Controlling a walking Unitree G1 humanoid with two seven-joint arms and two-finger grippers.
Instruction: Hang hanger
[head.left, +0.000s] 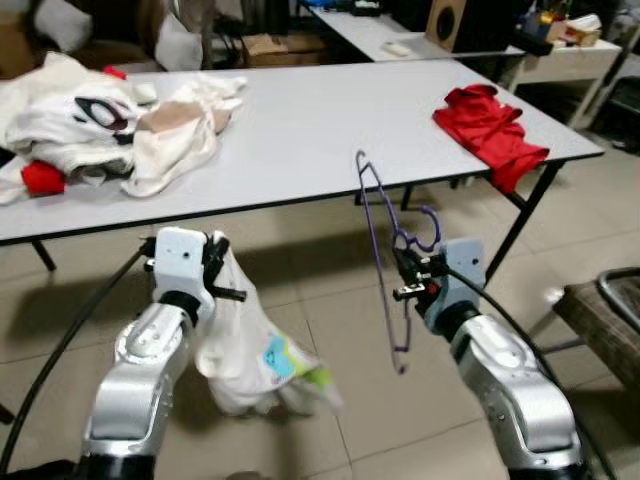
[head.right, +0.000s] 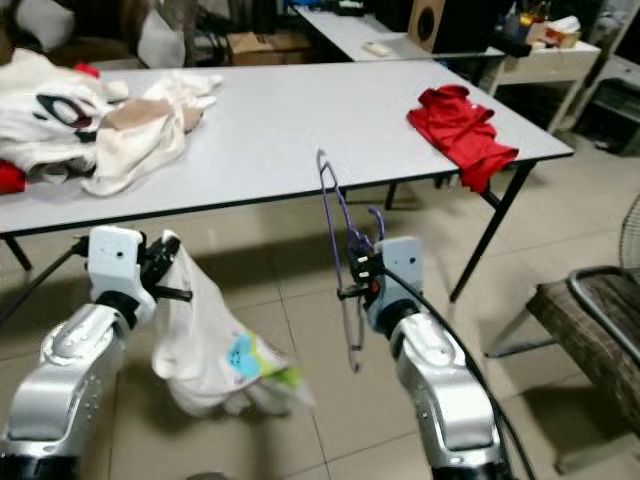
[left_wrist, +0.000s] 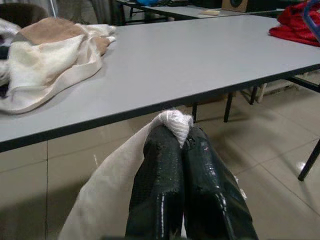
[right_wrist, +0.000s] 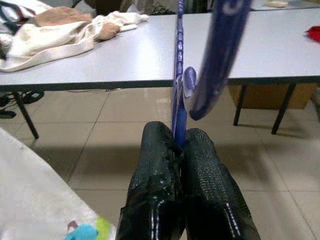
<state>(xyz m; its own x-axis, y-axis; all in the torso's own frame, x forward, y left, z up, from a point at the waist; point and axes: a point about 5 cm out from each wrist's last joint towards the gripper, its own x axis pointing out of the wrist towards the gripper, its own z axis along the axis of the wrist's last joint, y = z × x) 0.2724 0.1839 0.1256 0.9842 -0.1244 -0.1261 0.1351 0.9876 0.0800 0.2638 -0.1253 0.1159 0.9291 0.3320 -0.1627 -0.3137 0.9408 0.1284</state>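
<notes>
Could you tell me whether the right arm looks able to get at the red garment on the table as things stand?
Probably not yet: the right end effector is shut on the purple hanger, short of the table, with the red garment farther right.

Right gripper (head.left: 408, 277) clamps purple hanger (head.left: 378, 235); left gripper (head.left: 222, 270) grips white garment (head.left: 250, 345).

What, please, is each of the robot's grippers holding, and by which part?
The right gripper pinches a purple wire hanger near its neck; the left gripper clamps a bunched fold of a white printed garment.

Thin purple hanger (head.left: 383, 262), upright, edge-on, before the table edge
</notes>
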